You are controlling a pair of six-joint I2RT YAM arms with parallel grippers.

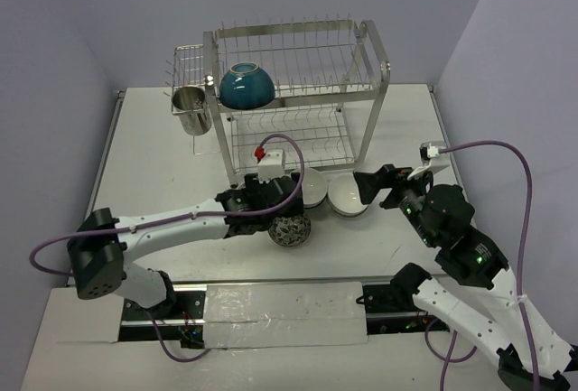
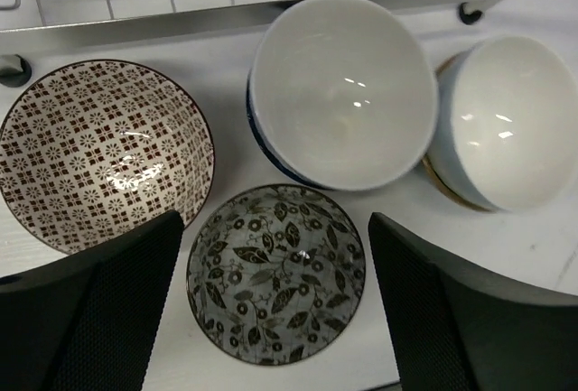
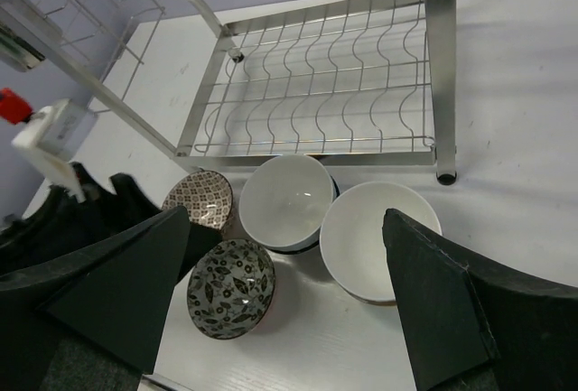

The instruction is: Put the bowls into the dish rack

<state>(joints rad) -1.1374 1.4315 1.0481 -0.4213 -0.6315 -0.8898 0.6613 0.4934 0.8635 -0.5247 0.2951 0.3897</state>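
— Black gripper fingers (image 2: 90,319): how are they held?
— Both the left gripper (image 2: 275,219) and the right gripper (image 3: 284,219) are spread wide, nothing grasped. Four bowls (image 2: 275,274) are set on the worktop (image 1: 163,156) before the dish rack (image 1: 298,93); a teal bowl (image 1: 247,86) is lodged on its upper tier.

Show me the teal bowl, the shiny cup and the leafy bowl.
teal bowl (image 1: 247,93): top view, its outer side.
shiny cup (image 1: 191,116): top view, its side wall.
leafy bowl (image 2: 275,274): left wrist view, its inside middle.
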